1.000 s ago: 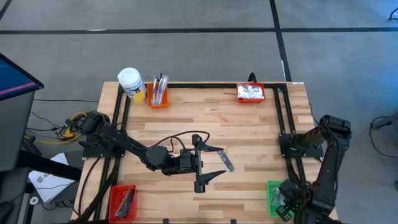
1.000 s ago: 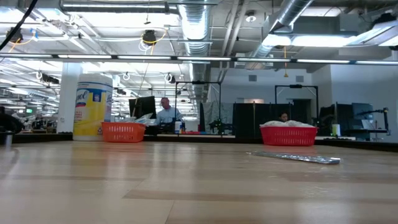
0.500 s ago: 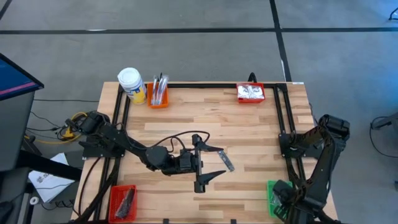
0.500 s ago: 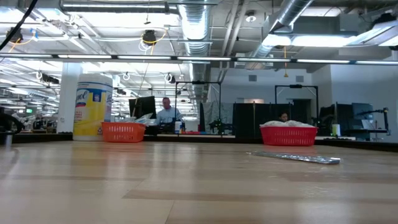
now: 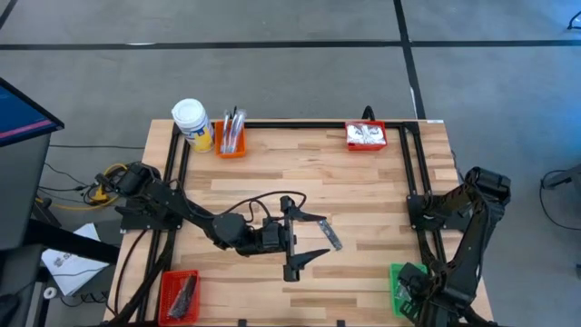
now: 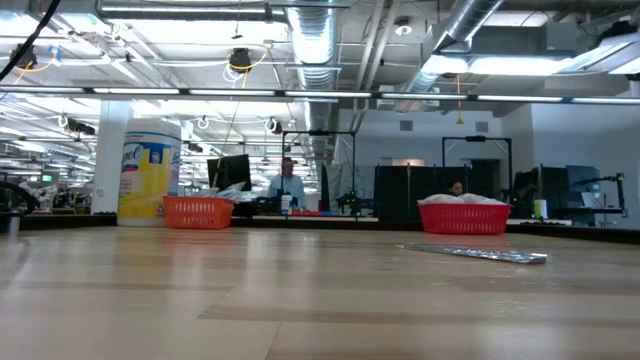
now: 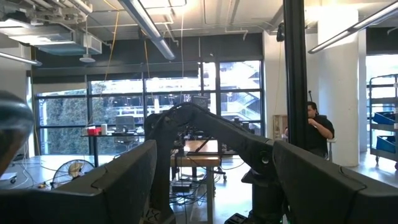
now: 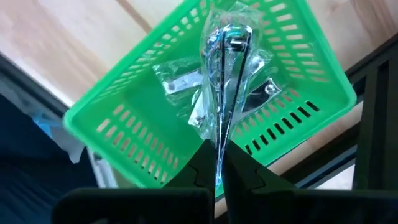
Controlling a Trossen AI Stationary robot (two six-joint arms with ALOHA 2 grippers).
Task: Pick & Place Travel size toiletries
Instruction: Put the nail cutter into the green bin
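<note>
My right gripper (image 8: 217,152) hangs over the green bin (image 8: 124,106) at the table's near right corner (image 5: 397,280), shut on a clear plastic packet (image 8: 225,68) with a silvery item inside. More clear sachets (image 8: 180,84) lie in the bin. My left gripper (image 5: 323,236) stands open above the table's middle, tipped upward toward the room. Seen from above, a dark grey flat bar (image 5: 332,238) lies flat on the wood between its fingertips, untouched. The low view shows that bar (image 6: 480,253) with no gripper near it. My right gripper pinches the packet's upper edge (image 8: 217,144) between its two shut fingers, coming from above and pointing down. The packet hangs edge-on below the fingers, over the inside of the green bin. Whether its lower end touches the sachets beneath, I cannot tell.
An orange bin (image 5: 231,138) with toothbrushes and a white-capped yellow jar (image 5: 192,124) stand far left. A red bin (image 5: 366,136) of white packets is far right, and another red bin (image 5: 180,295) with dark bars is near left. Black frame rails (image 5: 413,173) run along the sides.
My right arm has shifted slightly over the green bin, its wrist rolling a little. In the room behind the table a person has stepped toward the right.
</note>
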